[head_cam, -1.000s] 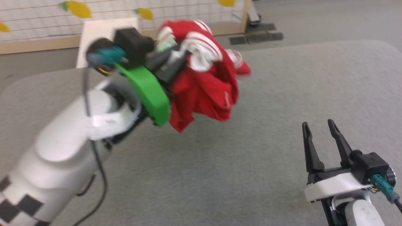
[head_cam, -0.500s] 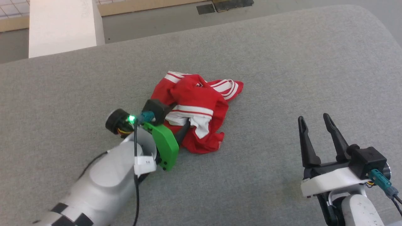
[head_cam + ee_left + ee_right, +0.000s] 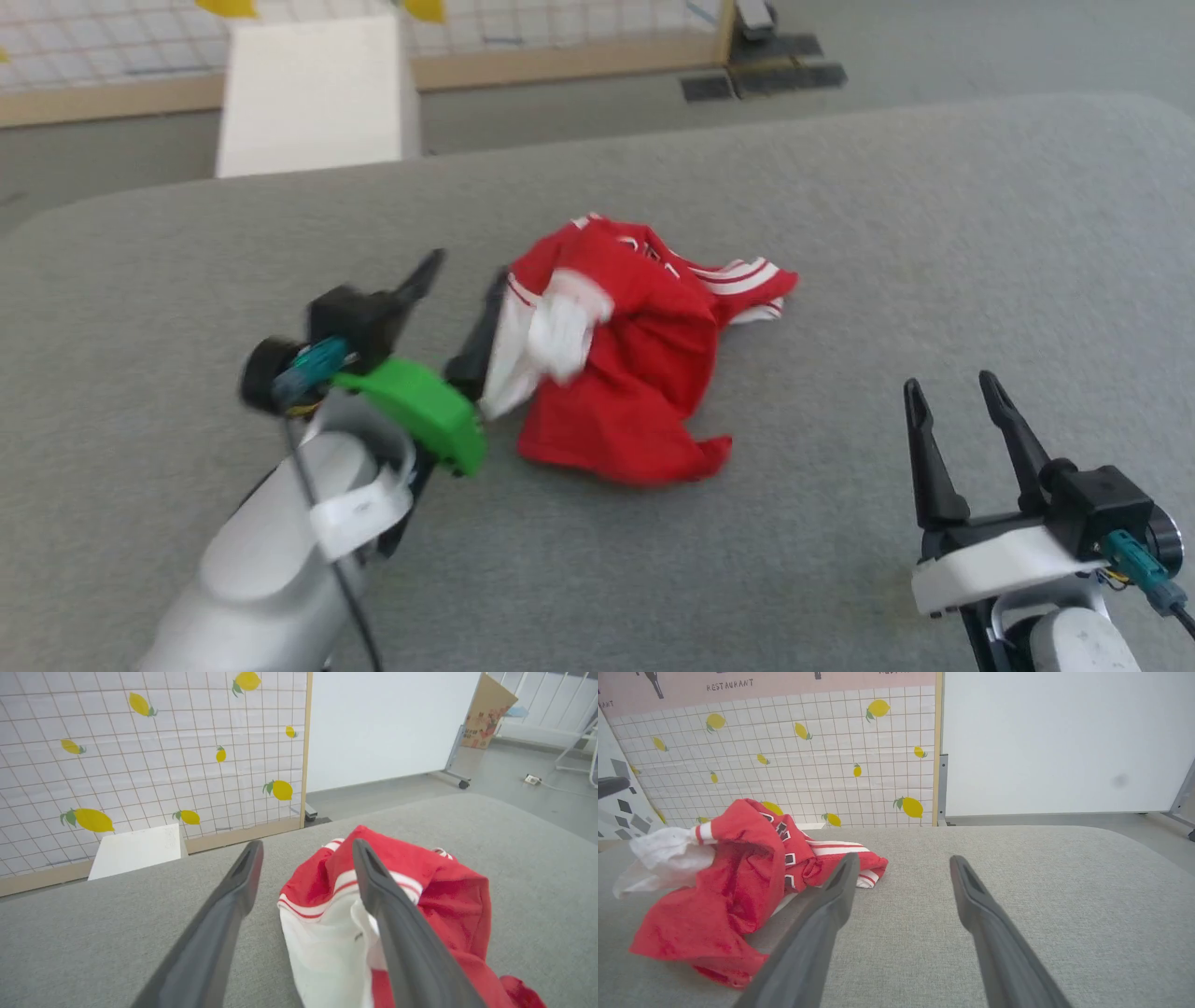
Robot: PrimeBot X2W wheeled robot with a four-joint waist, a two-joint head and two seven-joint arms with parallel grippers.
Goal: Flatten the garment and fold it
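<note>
The garment [image 3: 644, 364], a red jersey with white striped trim, lies crumpled in a heap on the middle of the grey table [image 3: 934, 233]. My left gripper [image 3: 462, 289] is open just left of the heap. Its nearer finger is in the air by the garment's white panel [image 3: 523, 345]. In the left wrist view the left gripper [image 3: 306, 847] has its jaws wide apart, and the garment [image 3: 448, 891] lies under and beyond its right finger. My right gripper [image 3: 948, 385] stands open at the lower right, apart from the cloth. The right wrist view shows the right gripper [image 3: 901, 858] with nothing in it and the garment [image 3: 738, 872] to its left.
A white box [image 3: 313, 93] stands on the floor beyond the table's far edge. Behind it is a grid panel printed with lemons [image 3: 140, 742], and a white board [image 3: 1064, 742] stands to its right. Bare grey table surface surrounds the heap on all sides.
A second ago my left gripper held the bunched garment in the air. It has let go, the garment now lies on the table, and the gripper has opened and drawn back left. The head camera shifted.
</note>
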